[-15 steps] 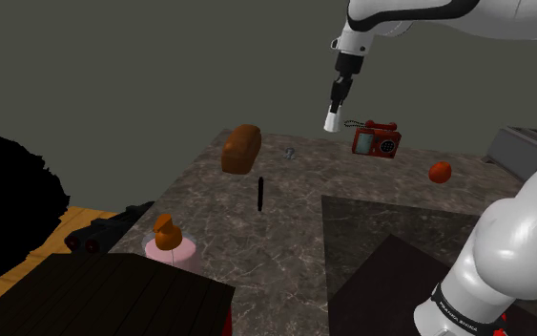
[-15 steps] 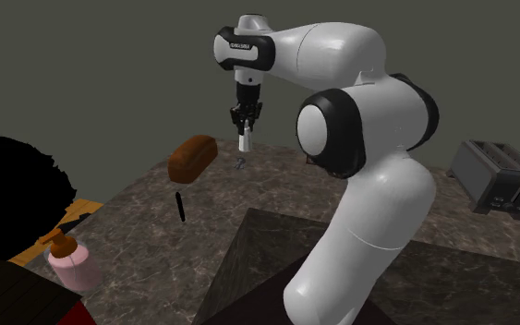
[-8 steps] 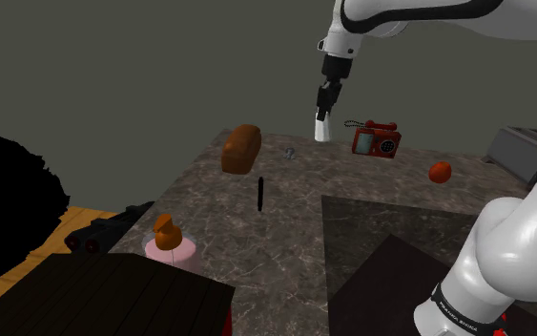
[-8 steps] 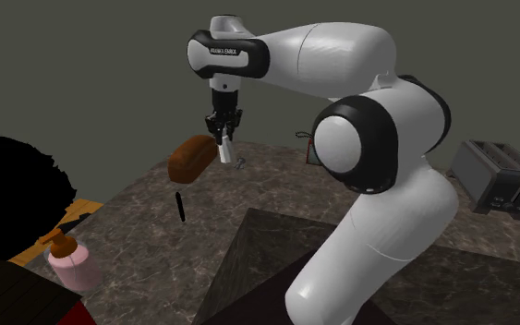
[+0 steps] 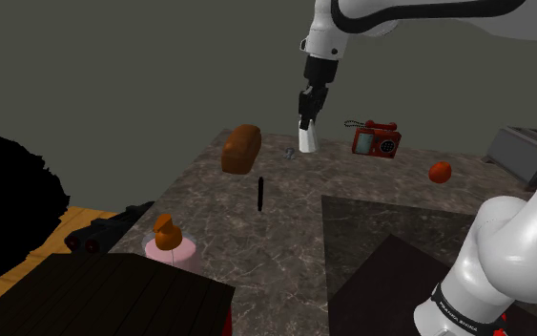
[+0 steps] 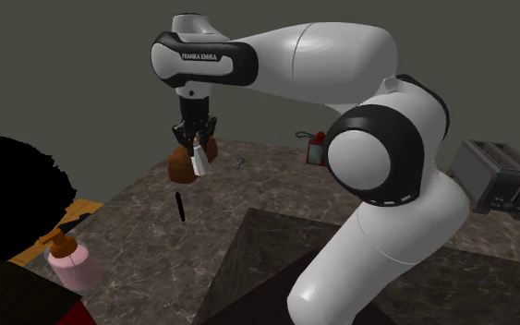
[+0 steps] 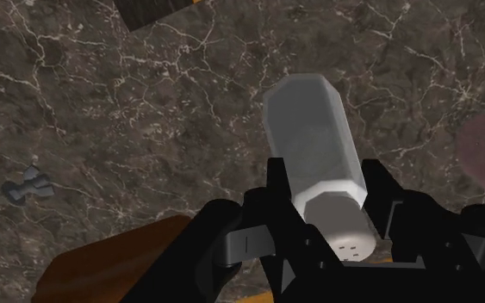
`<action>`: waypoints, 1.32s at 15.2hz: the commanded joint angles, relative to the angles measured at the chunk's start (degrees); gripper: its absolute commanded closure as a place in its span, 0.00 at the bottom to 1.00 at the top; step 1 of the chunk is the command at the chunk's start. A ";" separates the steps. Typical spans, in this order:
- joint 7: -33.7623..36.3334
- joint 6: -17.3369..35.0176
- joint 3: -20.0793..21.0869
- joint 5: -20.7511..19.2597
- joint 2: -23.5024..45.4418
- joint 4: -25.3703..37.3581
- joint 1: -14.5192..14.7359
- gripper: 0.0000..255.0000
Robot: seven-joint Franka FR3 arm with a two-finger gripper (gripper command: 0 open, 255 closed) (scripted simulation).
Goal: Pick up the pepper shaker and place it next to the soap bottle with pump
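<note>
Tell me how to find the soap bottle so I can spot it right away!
Start at the big dark veined counter and go to its corner farthest from the red telephone, beside the dark planked surface. The soap bottle stands there. It is the only pink thing, squat and round, with an orange pump on top.

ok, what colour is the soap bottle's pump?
Orange pump on a pink soap bottle; clearest in the shoulder view.

Stone counter [image 5: 209,205], loaf [image 5: 241,148], telephone [image 5: 376,140], tomato [image 5: 439,173], soap bottle [image 5: 170,244]
</note>
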 commanded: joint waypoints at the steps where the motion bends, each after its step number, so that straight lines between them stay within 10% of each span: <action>1: 2.90 0.25 1.92 0.36 -0.02 -0.13 1.02 1.00; 20: 30.21 0.39 19.35 -0.80 12.91 13.57 10.75 1.00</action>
